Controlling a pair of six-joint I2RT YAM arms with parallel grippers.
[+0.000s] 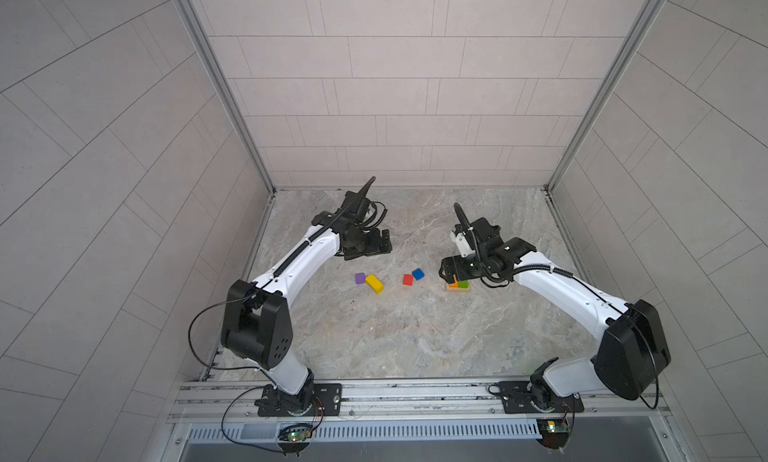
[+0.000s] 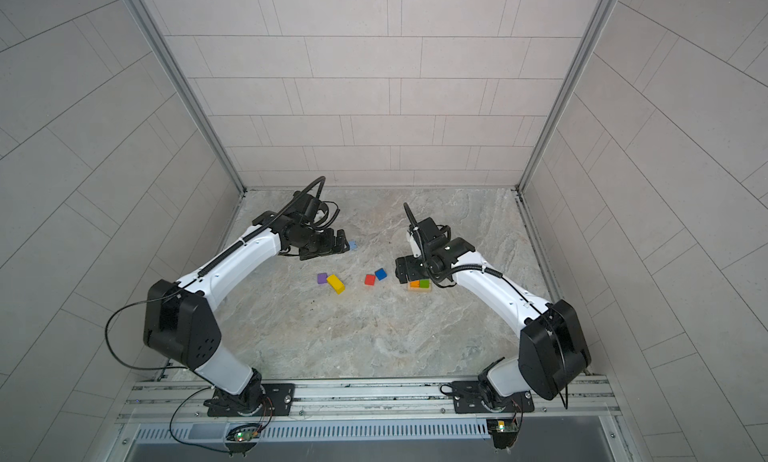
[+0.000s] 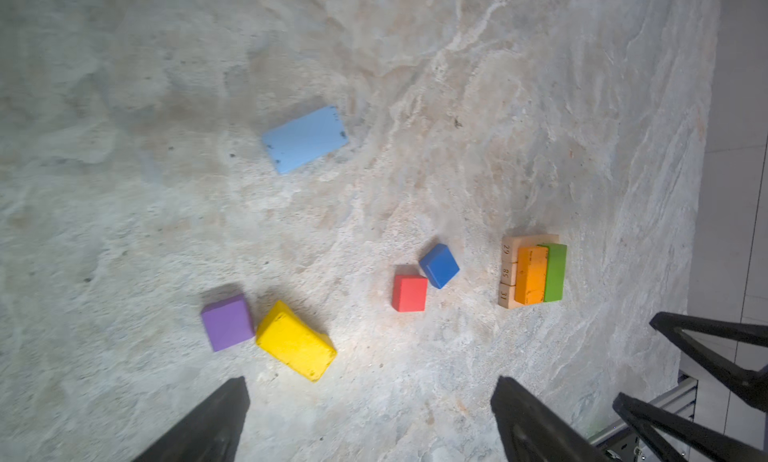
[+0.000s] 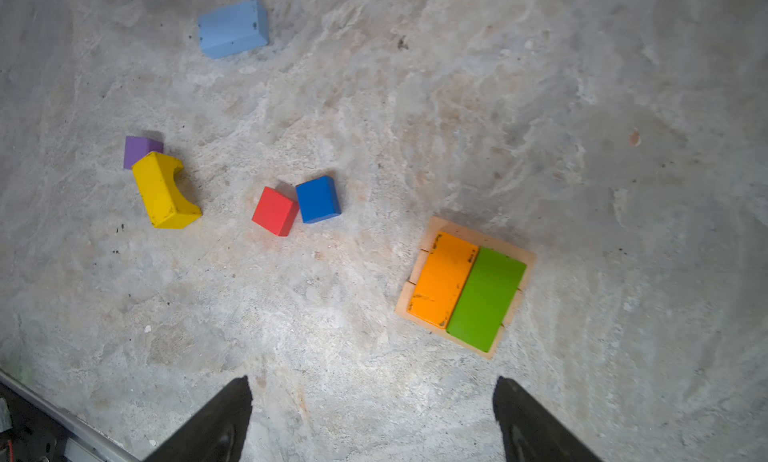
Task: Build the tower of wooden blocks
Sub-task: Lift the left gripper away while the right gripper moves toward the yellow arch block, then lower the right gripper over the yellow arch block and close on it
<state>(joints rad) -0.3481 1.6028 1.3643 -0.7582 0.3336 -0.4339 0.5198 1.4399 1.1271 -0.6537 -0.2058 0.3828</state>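
Tower two layers high at the right of the desk, both grippers empty.

The tower (image 4: 465, 287) has an orange brick (image 4: 442, 279) and a green brick (image 4: 486, 300) side by side on its tan base (image 4: 440, 224), under the right gripper (image 4: 372, 379), whose jaws are spread wide and hold nothing. The left gripper (image 3: 372, 383) is equally wide and empty at the far left, just beside the light-blue brick (image 3: 305, 139), probably the next piece. That brick lies skewed, so the wrist should turn until the jaws span its short width, then descend centred before closing. Laying it across the orange-green seam would lock the layer. The purple cube (image 3: 227, 322), yellow brick (image 3: 296, 340), red cube (image 3: 409, 293) and blue cube (image 3: 439, 266) wait mid-desk.
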